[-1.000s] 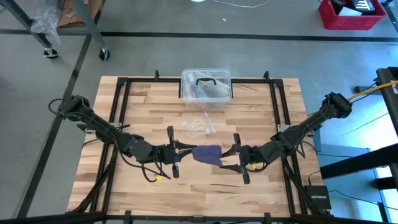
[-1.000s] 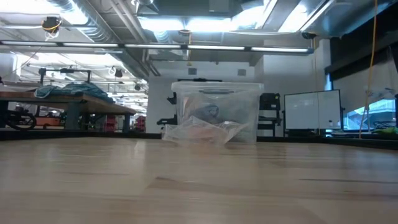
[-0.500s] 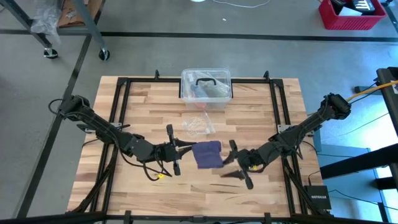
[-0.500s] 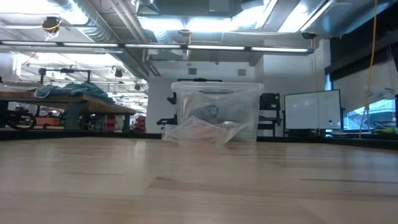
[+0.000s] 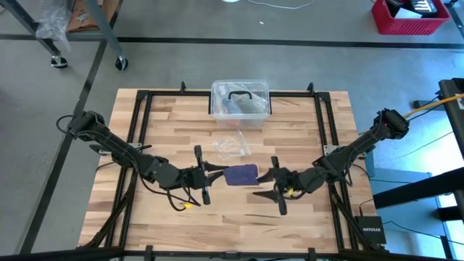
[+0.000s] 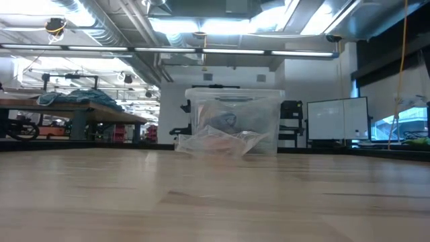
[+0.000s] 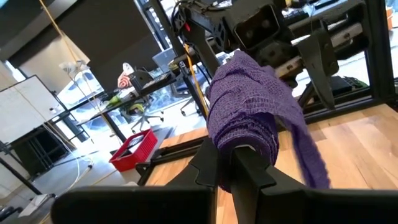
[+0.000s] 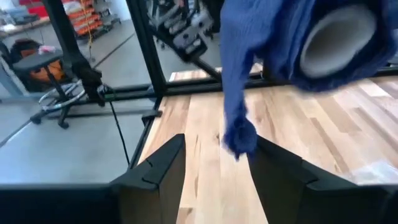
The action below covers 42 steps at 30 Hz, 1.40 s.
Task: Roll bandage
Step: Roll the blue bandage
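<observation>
One wooden table (image 5: 304,130) is standing in the work area. Two dark arms are reaching over it, carrying one left gripper (image 5: 214,175) and one right gripper (image 5: 267,186), each showing two fingers. One bandage (image 5: 241,175) is showing between them, wound into a single roll around one pale core (image 8: 341,38). One clear plastic box (image 5: 240,103) is sitting at the far edge, bearing one black handle (image 5: 239,94). One crinkled clear wrapper (image 5: 230,146) is lying nearby. One red crate (image 5: 409,14) is sitting on the floor.
</observation>
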Each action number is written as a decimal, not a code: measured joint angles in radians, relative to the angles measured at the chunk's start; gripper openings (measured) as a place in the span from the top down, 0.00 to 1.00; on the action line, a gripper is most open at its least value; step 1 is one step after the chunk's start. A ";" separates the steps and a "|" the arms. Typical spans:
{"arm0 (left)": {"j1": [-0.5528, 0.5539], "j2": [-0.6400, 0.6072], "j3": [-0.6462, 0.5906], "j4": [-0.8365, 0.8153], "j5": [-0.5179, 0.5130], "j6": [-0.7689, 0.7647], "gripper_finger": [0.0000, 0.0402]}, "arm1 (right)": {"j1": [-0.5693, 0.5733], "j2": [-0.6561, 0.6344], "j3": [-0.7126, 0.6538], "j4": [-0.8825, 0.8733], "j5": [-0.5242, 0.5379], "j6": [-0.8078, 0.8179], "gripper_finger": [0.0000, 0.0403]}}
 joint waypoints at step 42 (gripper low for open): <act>0.002 0.000 0.000 0.005 0.001 -0.021 0.96 | -0.045 0.064 0.051 0.027 -0.026 -0.082 0.79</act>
